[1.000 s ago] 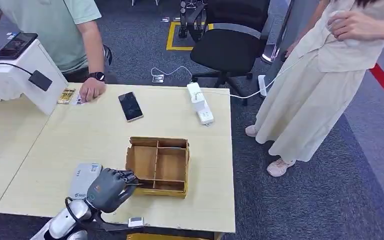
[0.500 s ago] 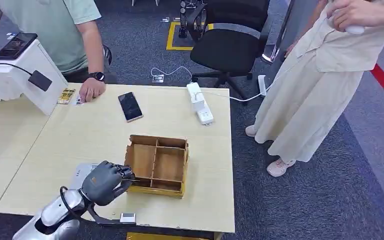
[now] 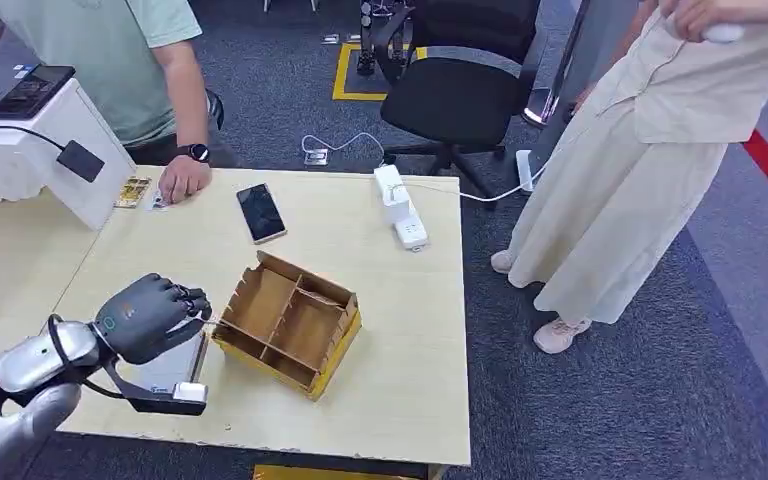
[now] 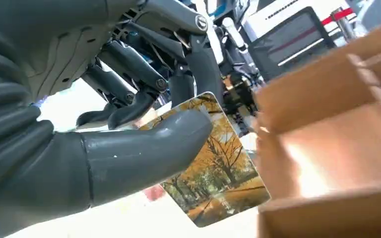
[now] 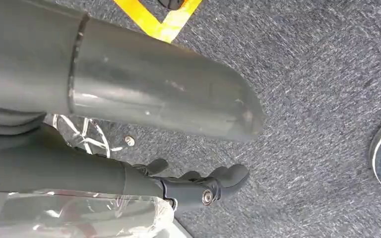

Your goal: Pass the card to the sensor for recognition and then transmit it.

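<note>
My left hand (image 3: 148, 316) hovers over the table's near left part, just left of the wooden divided box (image 3: 285, 322). It pinches a card (image 4: 213, 173) printed with yellow autumn trees between its thumb (image 4: 144, 148) and fingers. In the left wrist view the card hangs close beside the box wall (image 4: 337, 148). The box lies askew on the table (image 3: 160, 260), turned diagonally. A small black sensor pad (image 3: 80, 160) sits on the white stand (image 3: 55, 125) at the far left. My right hand (image 5: 79, 173) hangs over the grey carpet, fingers apart, holding nothing.
A white device (image 3: 175, 372) lies under my left hand. A seated person's hand (image 3: 182, 180) rests by some cards (image 3: 132, 191) at the table's far edge. A phone (image 3: 261, 212) and a power strip (image 3: 400, 208) lie further back. Another person (image 3: 640, 150) stands right of the table.
My left hand has risen out of the box and moved left with the card in it. The box has swung round and shifted left, now lying diagonally.
</note>
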Robot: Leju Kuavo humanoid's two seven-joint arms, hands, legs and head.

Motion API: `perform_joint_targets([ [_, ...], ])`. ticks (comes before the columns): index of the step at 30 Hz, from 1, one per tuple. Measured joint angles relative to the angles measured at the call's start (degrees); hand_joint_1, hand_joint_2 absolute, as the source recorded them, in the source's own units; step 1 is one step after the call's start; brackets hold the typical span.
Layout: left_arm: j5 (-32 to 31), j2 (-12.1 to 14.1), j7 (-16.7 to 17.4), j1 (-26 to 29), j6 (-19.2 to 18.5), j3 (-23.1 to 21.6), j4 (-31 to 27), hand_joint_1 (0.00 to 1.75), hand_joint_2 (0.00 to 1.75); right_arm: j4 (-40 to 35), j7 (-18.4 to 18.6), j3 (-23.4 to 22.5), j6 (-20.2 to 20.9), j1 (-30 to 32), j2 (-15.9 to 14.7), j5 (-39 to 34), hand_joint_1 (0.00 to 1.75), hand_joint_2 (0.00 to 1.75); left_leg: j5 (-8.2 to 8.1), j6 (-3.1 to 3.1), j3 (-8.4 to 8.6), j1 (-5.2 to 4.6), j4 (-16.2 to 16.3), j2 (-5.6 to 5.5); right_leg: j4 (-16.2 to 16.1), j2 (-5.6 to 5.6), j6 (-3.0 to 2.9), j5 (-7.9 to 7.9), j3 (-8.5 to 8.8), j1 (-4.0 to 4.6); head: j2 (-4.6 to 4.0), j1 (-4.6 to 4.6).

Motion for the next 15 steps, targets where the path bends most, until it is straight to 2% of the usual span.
perform_joint_targets([
  [3, 1.51, 2.01, 0.02, -1.57, -1.44, 0.0, -0.85, 1.75, 1.75, 0.22, 0.0, 0.0, 0.0, -0.06, -0.11, 0.13, 0.0, 0.0, 0.0, 0.0, 0.0, 0.0, 0.0, 0.0, 0.0, 0.0, 0.0, 0.0, 0.0, 0.0, 0.0, 0.02],
  [8, 2.08, 2.27, 0.02, -1.82, -1.87, 0.0, -1.03, 1.75, 1.75, 0.26, 0.0, 0.0, 0.0, -0.07, -0.13, 0.15, 0.0, 0.0, 0.0, 0.0, 0.0, 0.0, 0.0, 0.0, 0.0, 0.0, 0.0, 0.0, 0.0, 0.0, 0.0, -0.02],
  [9, 6.91, 4.65, -0.04, -3.55, -4.96, -0.02, -2.51, 1.75, 1.75, 0.61, -0.09, 0.0, -0.04, -0.14, -0.33, 0.24, 0.0, 0.0, 0.0, 0.0, 0.0, 0.0, 0.0, 0.0, 0.0, 0.0, 0.0, 0.0, 0.0, 0.0, 0.0, 0.0],
  [10, 8.78, 5.83, -0.02, -4.39, -5.79, 0.0, -3.47, 1.75, 1.75, 0.76, -0.2, 0.0, -0.07, -0.19, -0.39, 0.24, 0.0, 0.0, 0.0, 0.0, 0.0, 0.0, 0.0, 0.0, 0.0, 0.0, 0.0, 0.0, -0.01, 0.0, 0.0, 0.02],
  [15, 9.22, 8.06, 0.35, -5.56, -6.03, 0.0, -4.98, 1.75, 1.75, 1.11, -0.31, 0.0, -0.07, -0.21, -0.63, 0.28, 0.0, 0.0, 0.0, 0.0, -0.01, 0.0, 0.0, 0.0, 0.0, 0.01, 0.0, 0.0, -0.02, 0.0, 0.0, 0.0],
])
